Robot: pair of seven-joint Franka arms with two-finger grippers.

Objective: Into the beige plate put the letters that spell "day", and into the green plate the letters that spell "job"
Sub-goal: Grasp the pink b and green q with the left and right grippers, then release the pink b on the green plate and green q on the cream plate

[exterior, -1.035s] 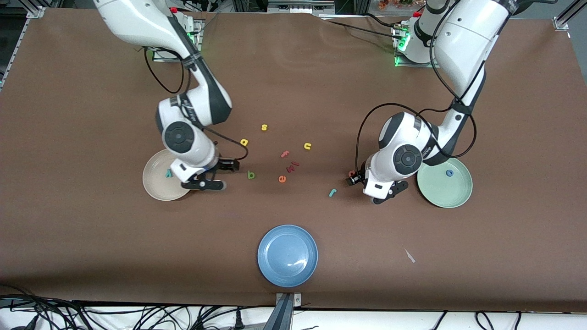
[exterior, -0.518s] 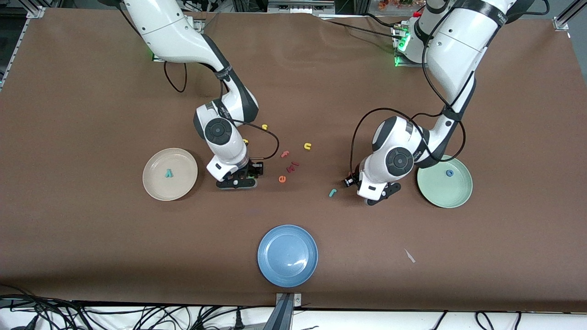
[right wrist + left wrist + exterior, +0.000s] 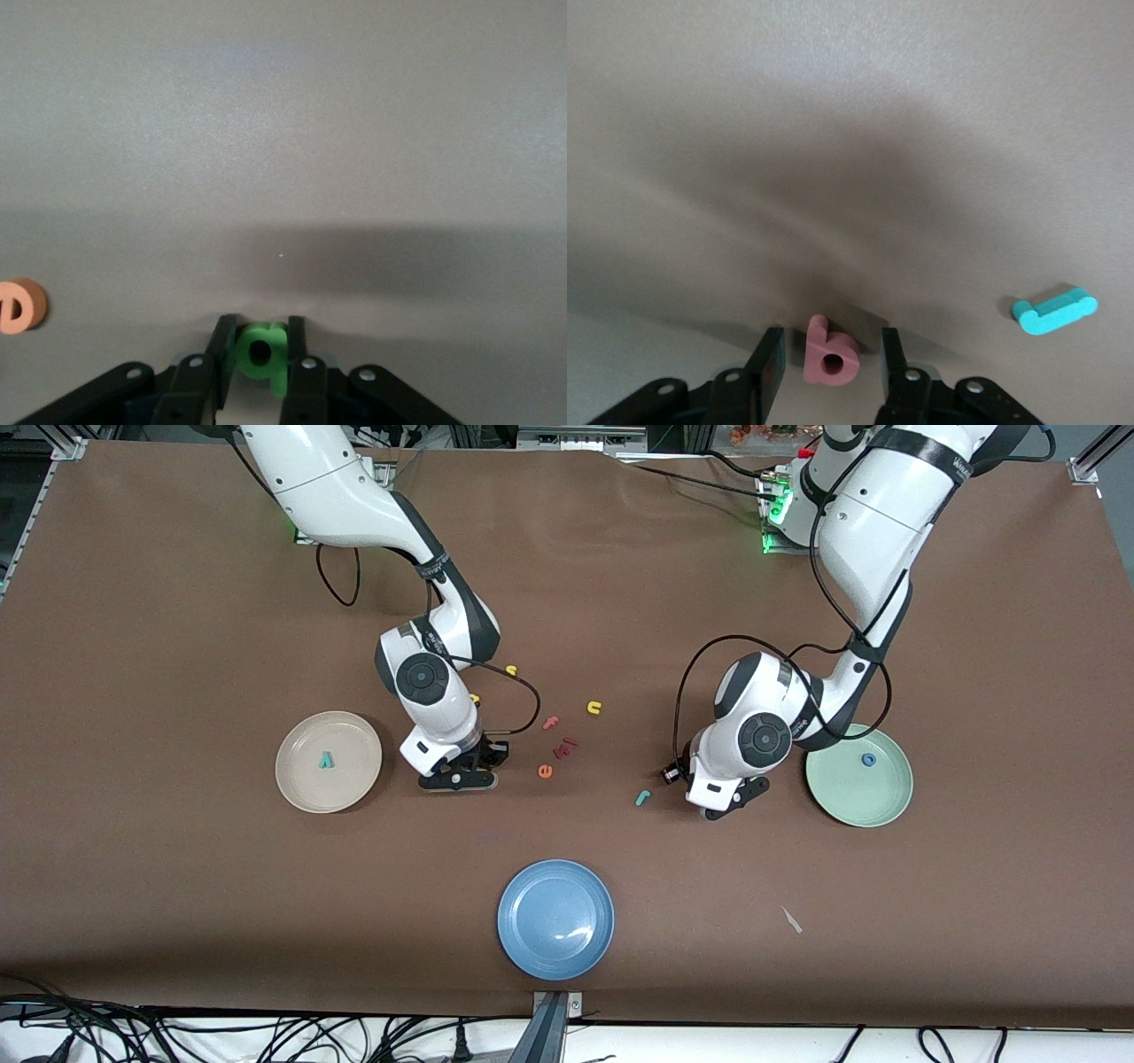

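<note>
Pinching the green d, my right gripper is clamped; my left gripper straddles the pink b, fingers apart. Lifting early could drop either letter.

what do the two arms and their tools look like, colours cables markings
Both arms are glossy white with dark grey joint bands and round dark caps on the wrist housings. A black cable loops loosely beside each forearm down to the wrist. The left tool and right tool are black, with flat straight fingers and small silver screws. Green lights glow at both bases.
</note>
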